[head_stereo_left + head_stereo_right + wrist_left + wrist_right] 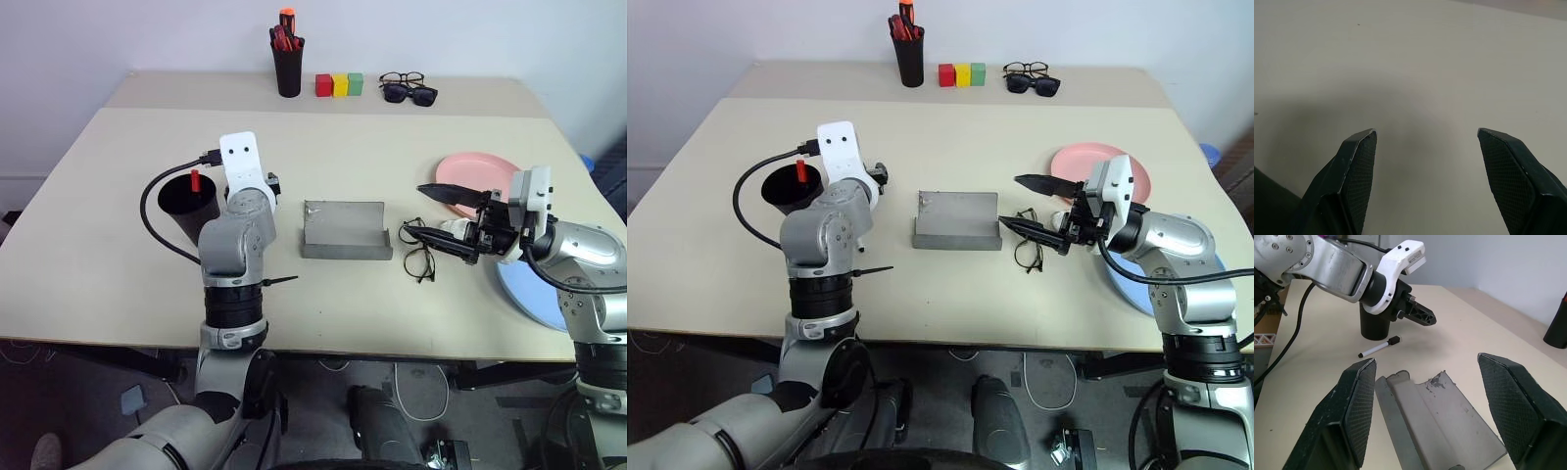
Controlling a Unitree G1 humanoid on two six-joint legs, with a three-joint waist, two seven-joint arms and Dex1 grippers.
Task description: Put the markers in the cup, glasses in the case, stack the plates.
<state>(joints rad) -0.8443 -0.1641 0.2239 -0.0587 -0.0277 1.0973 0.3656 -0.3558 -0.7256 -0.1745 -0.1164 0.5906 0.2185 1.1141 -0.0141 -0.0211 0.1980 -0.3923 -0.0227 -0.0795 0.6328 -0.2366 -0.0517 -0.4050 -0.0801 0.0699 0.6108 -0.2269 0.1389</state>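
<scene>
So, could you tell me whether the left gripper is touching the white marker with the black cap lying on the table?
Apart. The right wrist view shows the left gripper raised above the white marker, with bare table between them.

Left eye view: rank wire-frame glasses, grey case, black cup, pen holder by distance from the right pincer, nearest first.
From the right pincer:
1. Wire-frame glasses: directly beneath its fingertips, on the table.
2. Grey case: lying open at the table's centre, just left of the glasses.
3. Black cup: on the left side, a red-capped marker standing in it.
4. Pen holder: at the far edge.
</scene>
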